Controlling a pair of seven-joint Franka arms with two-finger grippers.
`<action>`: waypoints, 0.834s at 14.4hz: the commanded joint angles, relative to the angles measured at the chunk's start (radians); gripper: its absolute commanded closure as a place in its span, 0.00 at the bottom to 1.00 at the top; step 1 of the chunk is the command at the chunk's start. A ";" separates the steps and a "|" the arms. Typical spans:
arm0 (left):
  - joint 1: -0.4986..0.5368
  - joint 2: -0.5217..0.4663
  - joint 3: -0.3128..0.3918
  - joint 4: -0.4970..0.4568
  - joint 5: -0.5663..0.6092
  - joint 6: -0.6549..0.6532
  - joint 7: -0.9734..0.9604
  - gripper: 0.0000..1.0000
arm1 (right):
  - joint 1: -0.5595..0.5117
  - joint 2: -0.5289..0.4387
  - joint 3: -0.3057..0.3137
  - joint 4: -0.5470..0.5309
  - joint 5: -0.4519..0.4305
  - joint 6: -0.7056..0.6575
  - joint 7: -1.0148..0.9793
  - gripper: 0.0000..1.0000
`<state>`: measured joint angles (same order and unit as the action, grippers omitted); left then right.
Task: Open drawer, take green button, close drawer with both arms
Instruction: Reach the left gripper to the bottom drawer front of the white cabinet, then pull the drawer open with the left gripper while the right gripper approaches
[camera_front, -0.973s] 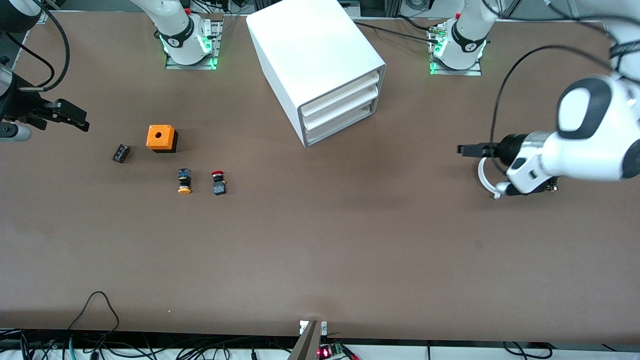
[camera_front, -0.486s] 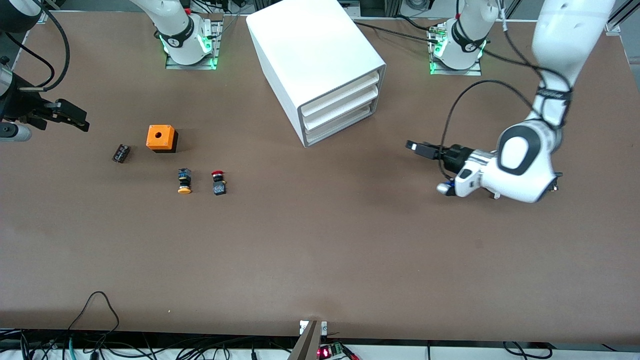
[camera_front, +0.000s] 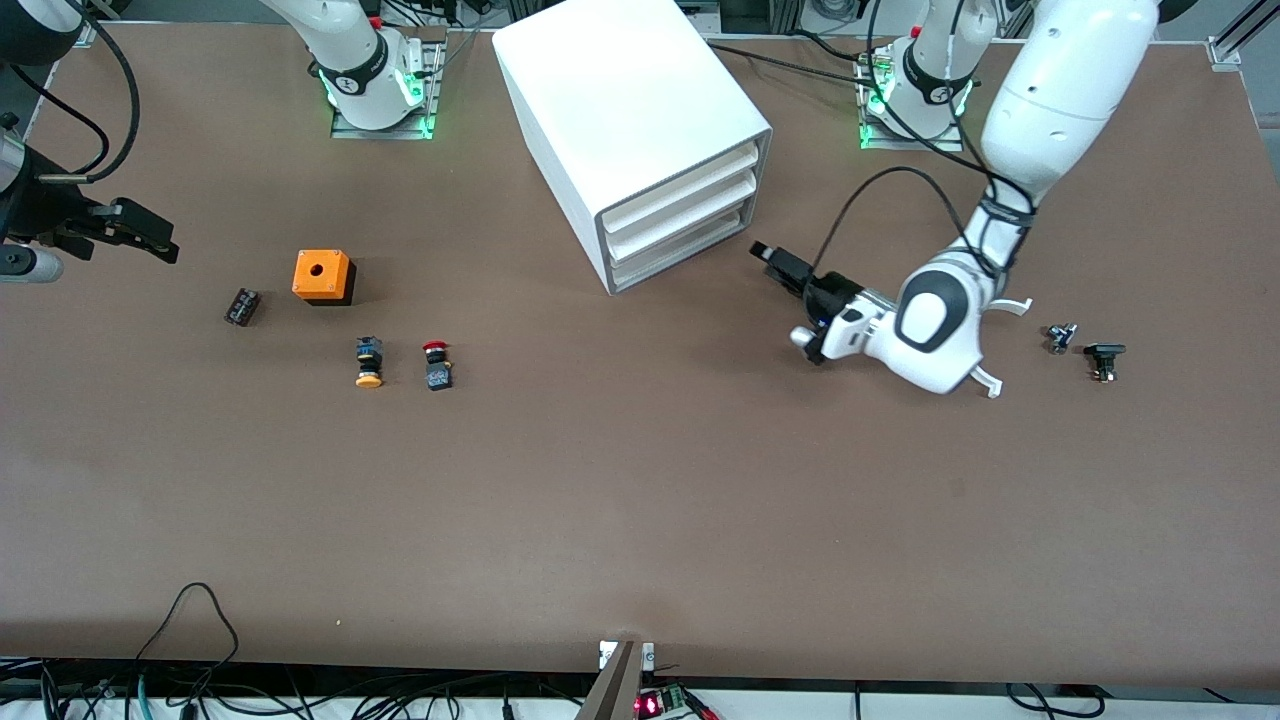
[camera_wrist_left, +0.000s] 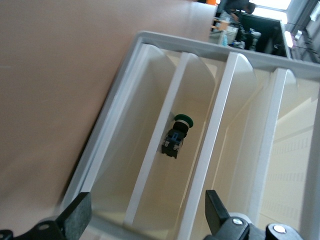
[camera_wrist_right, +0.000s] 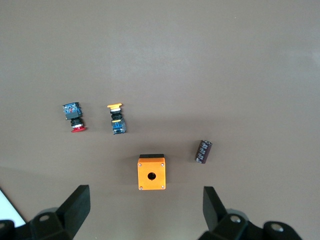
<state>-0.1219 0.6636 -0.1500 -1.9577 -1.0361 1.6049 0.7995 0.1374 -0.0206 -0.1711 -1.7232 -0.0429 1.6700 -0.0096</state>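
Left pincer (camera_front: 768, 254) open, moved closer to the drawer (camera_front: 678, 252), right pincer (camera_front: 150, 240) open, unmoved

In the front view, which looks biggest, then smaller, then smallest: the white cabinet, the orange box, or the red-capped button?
1. The white cabinet, by far the largest.
2. The orange box.
3. The red-capped button, smallest.
Box and button lie close together on the table, so camera nearness hardly affects that ranking.
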 joint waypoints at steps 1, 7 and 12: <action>-0.008 -0.001 -0.057 -0.058 -0.053 0.075 0.101 0.04 | 0.004 -0.005 -0.002 -0.003 0.012 0.002 -0.010 0.00; -0.041 0.014 -0.074 -0.079 -0.081 0.111 0.106 0.26 | 0.008 0.027 -0.001 -0.003 0.015 -0.001 -0.012 0.00; -0.042 0.014 -0.117 -0.107 -0.088 0.181 0.106 0.42 | 0.028 0.051 0.001 0.014 0.034 0.011 0.000 0.00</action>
<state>-0.1622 0.6795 -0.2619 -2.0444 -1.0857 1.7660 0.8747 0.1612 0.0279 -0.1697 -1.7244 -0.0257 1.6798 -0.0097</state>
